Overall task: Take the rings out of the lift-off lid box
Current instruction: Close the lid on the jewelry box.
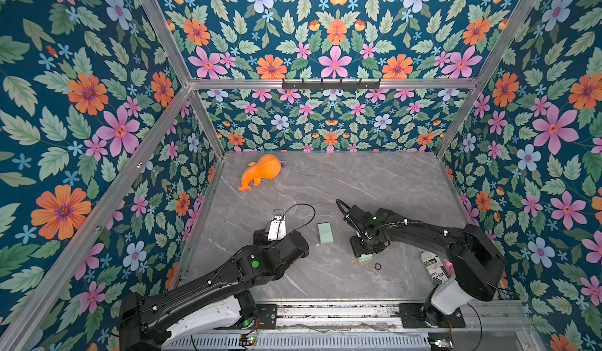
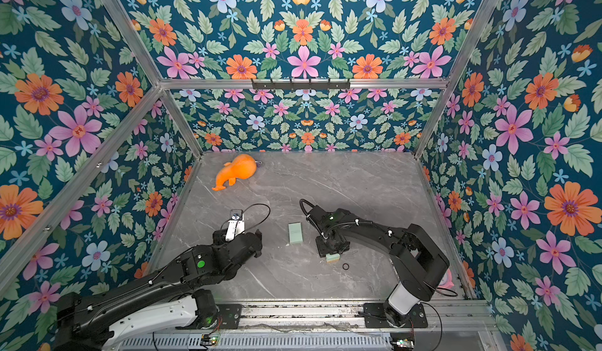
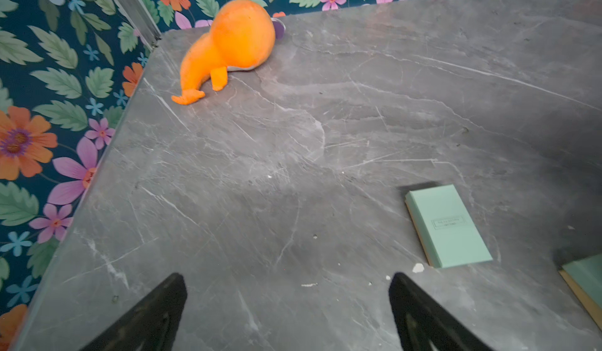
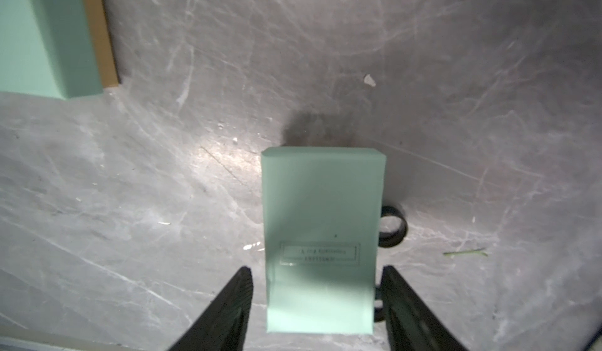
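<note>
Mid-emptying, the box (image 4: 321, 202) was straddled by the part-closed right claw (image 4: 316, 268), grip unconfirmed; a ring (image 4: 391, 240) was seen just beside it. A firm lift was judged necessary next. The left claw (image 3: 286, 276) was held wide.

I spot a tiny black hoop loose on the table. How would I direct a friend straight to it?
Find the grey marble table, then the right arm bent over a small mint-green box piece near the front. Just beside that piece, toward the arm's base, lies the ring: a thin black hoop, dwarfed by the green piece.
</note>
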Controlling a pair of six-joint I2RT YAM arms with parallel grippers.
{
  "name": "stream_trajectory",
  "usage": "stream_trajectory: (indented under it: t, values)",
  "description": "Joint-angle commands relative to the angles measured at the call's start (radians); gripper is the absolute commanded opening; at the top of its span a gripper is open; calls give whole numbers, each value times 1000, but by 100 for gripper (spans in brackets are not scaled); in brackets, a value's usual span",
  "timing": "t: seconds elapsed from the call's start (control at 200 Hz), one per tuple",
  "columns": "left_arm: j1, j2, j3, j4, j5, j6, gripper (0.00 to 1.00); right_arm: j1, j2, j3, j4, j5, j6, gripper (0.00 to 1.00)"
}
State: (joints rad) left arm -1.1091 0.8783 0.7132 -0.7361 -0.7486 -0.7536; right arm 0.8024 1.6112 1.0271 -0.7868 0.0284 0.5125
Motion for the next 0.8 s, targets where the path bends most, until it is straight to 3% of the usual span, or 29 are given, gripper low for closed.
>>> stream_trajectory:
  t: [0.0, 0.205, 0.385, 0.505, 0.795]
  values:
    - [-10, -24, -30, 89, 103, -38, 100, 1, 1, -3, -13, 13, -7, 65]
    - [-90, -22, -122, 288, 204, -80, 99, 0, -3, -13, -4, 13, -12, 60]
    - [-215, 7, -219, 496, 195, -100, 99, -1, -24, -22, 14, 6, -8, 53]
    - [-248, 42, -295, 662, 236, -101, 99, -1, -50, -23, 26, -16, -2, 52]
    - [-345, 182, -398, 1063, 295, -19, 97, -29, -121, -54, 81, -101, 22, 51]
